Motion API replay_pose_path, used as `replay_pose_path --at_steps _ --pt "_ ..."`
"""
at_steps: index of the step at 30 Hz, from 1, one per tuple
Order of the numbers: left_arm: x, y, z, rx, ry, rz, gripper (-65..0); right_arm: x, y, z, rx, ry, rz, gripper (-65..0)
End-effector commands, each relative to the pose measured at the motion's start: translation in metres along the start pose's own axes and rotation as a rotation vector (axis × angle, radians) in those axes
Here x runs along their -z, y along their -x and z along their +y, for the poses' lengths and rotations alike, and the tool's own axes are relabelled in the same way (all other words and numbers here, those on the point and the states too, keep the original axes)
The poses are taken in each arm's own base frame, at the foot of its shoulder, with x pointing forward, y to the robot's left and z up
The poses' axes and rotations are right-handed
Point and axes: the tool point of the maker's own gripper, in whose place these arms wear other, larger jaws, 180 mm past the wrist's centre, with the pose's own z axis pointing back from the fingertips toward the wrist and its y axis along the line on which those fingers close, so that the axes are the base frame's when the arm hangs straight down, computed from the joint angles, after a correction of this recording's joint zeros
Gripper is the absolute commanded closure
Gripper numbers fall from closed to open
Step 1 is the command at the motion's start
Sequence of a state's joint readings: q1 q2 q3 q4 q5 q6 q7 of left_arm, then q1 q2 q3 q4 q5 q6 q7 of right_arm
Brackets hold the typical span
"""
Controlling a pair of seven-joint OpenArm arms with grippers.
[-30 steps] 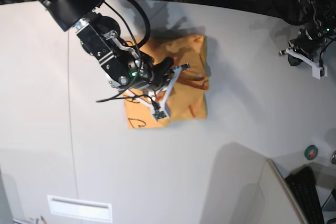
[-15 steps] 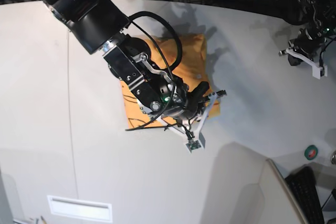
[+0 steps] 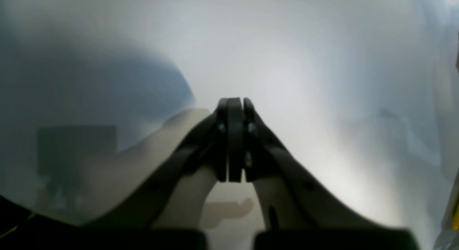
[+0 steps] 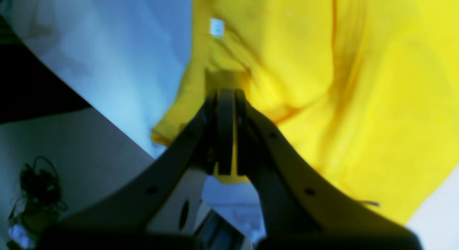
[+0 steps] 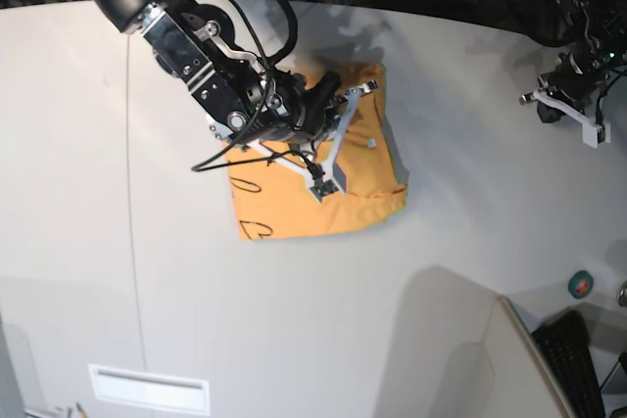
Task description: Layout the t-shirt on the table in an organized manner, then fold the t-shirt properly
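Item: soft orange-yellow cotton t-shirt (image 5: 318, 168) with short sleeves, lying as a compact, roughly rectangular folded bundle on the large smooth pale grey-white table (image 5: 441, 271), towards its far middle part; fragments of a black line drawing (image 5: 257, 230) show along the near left edge of the bundle, and a small white neck tag (image 4: 216, 27) is visible on the upper layer in the right wrist view. Condition: layers doubled over, surface creased, lower right corner slightly puffed; folding judged well advanced, final tidying probably outstanding. Right end effector (image 5: 330, 156): black and white, positioned over the middle of the bundle, its fingers pressed together; the right wrist view shows the yellow cloth lying below the closed fingers, so it appears to be moving above the garment with nothing held, presumably to carry a layer across or to flatten it in place. Left end effector (image 5: 573, 110): parked well apart from the garment near the far right edge of the table, fingers pressed together with nothing between them, facing bare tabletop in its own view; likely held clear so that the working arm has free passage. Other: thin dark seam line (image 5: 131, 212) running down the left part of the table, apart from the garment.
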State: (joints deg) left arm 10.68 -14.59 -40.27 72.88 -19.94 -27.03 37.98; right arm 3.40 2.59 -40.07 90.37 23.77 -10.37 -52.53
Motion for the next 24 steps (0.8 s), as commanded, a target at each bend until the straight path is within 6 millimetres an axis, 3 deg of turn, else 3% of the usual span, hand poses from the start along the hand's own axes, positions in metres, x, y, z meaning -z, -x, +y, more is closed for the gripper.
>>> replay_pose_path --at_steps 1,5,9,12,18,24 --pt "-0.003 -0.021 0.002 0.02 -0.001 -0.055 0.0 -0.003 -0.01 0.006 0.006 -0.021 -0.033 0.0" --pt "0.001 -0.018 -0.008 0.037 0.021 -0.039 0.0 0.005 0.001 0.009 0.018 -0.025 -0.021 0.0" --pt "0.005 -0.014 -0.019 0.055 0.046 -0.025 0.0 0.023 0.023 0.029 -0.051 -0.049 0.026 0.0" --pt "0.006 -0.014 -0.021 0.054 0.049 -0.025 0.0 0.03 0.027 0.044 -0.069 -0.069 0.042 0.0" --pt "0.008 -0.008 -0.031 0.031 0.07 -0.022 0.0 0.033 0.024 0.053 -0.141 -0.077 0.051 0.0" --pt "0.015 -0.008 -0.079 0.116 0.168 -0.011 0.0 0.029 0.017 0.064 -0.208 -0.095 0.034 0.0"
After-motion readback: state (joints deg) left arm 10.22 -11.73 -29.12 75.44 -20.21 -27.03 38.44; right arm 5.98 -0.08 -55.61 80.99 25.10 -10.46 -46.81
